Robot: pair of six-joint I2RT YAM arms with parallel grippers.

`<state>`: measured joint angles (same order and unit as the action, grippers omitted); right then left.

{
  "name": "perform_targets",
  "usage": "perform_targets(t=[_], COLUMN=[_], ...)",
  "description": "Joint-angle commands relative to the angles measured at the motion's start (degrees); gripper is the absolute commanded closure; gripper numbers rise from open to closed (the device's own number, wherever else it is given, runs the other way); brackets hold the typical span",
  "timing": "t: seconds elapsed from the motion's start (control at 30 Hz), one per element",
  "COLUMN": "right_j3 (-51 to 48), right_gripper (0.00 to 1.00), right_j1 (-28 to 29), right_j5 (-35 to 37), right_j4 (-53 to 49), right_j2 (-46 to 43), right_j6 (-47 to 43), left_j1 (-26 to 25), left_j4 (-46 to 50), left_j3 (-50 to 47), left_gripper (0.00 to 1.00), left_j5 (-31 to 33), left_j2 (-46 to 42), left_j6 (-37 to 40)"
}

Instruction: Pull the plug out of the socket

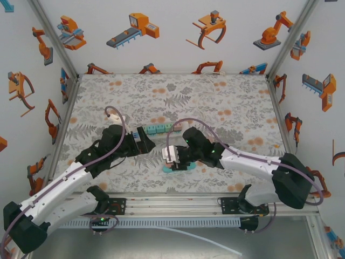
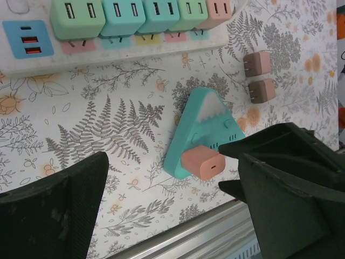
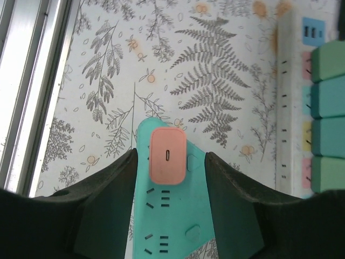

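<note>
A pink plug (image 3: 167, 155) sits in the narrow end of a teal triangular socket (image 3: 178, 216) that lies on the fern-print mat. My right gripper (image 3: 170, 157) is part open above the socket, one finger to each side of the plug. From above, the plug (image 1: 170, 154) and socket (image 1: 176, 168) lie under the right gripper (image 1: 177, 157). My left gripper (image 2: 172, 213) stands wide open over the mat with nothing between its fingers. In the left wrist view the plug (image 2: 202, 162) lies just ahead of its right finger (image 2: 291, 199), on the socket (image 2: 199, 121).
A white power strip (image 2: 32, 62) with several green, teal and pink plugs lies beyond the socket, also at the right edge (image 3: 291, 108) of the right wrist view. Two loose pink plugs (image 2: 260, 76) lie on the mat. The metal table rail (image 1: 172, 202) runs along the near edge.
</note>
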<state>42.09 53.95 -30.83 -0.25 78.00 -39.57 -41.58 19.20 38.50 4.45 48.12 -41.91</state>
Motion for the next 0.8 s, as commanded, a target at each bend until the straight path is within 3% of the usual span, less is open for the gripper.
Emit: perform_targets(t=[0.0,0.3,0.4,0.57,0.77], right_j3=[2.36,4.75,4.91,6.79,8.23], right_gripper=[0.52,0.71,0.76,0.77,0.77], right_j1=[0.62,0.54,0.49,0.54,0.54], right_j5=[0.04,-0.95,-2.87,-7.3,-7.69], right_j4=[-0.79,-4.44,-5.01,-7.9,-9.74], right_j2=[3.07,6.6,6.05,6.94,7.78], right_j6=[-5.83,-10.81,-12.94,-16.58,-19.57], left_j1=[0.17,0.14,0.2,0.41,0.89], left_j4=[2.5,0.15,-2.42,-9.87,-23.44], left_j3=[-1.17,-0.73,0.63,2.73,0.36], left_gripper=[0.03,0.03,0.03,0.0,0.15], left_j5=[1.54,-2.7,-4.59,-13.62,-18.71], left_j2=[-0.87,3.87,8.59,21.43,32.18], left_j6=[-1.94,-2.08,-1.93,-0.7,-2.28])
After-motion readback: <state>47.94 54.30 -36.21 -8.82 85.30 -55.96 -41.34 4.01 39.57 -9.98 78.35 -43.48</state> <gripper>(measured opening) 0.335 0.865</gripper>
